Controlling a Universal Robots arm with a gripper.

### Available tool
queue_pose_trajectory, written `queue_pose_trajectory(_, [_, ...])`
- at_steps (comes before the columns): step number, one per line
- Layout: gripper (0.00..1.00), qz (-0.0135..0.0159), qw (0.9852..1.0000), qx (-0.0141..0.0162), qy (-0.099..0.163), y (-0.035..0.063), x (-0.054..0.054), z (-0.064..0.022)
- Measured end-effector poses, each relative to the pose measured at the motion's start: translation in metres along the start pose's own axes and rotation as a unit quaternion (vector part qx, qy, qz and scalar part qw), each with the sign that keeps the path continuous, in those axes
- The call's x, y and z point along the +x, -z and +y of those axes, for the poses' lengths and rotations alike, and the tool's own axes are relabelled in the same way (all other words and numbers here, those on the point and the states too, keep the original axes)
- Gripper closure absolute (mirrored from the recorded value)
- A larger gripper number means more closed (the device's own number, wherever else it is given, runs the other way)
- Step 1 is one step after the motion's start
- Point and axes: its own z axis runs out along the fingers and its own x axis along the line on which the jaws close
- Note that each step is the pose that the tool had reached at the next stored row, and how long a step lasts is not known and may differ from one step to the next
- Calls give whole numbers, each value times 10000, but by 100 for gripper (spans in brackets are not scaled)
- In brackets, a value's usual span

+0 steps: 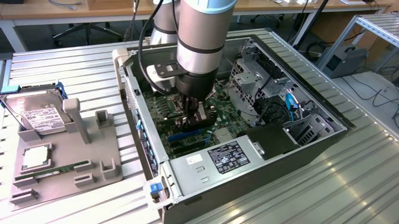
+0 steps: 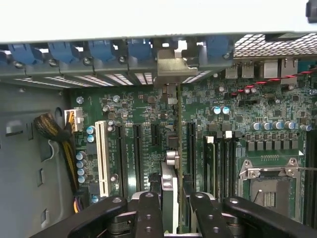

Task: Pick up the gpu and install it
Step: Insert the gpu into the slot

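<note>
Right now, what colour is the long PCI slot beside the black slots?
White PCI slot, clearest in the wrist view.

We can read no text for certain, we see a white label with fine print on the hard drive, a dark label with tiny marks on the power supply, none of it legible.

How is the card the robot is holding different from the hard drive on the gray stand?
The gpu is thin and dark, standing on edge between the gripper fingers inside the computer case. The hard drive is a silver box with a white label, leaning in the gray stand outside the case, untouched. Both are computer parts.
</note>
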Motion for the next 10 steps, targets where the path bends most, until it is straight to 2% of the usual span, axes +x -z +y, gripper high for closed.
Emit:
queue_pose_trajectory(3, [73,3,10000,0,-5,-2,-14,0])
queue_pose_trajectory(7, [73,25,10000,1,-18,-7,-15,1])
queue_pose_trajectory(10, [73,27,10000,1,-22,-11,-18,6])
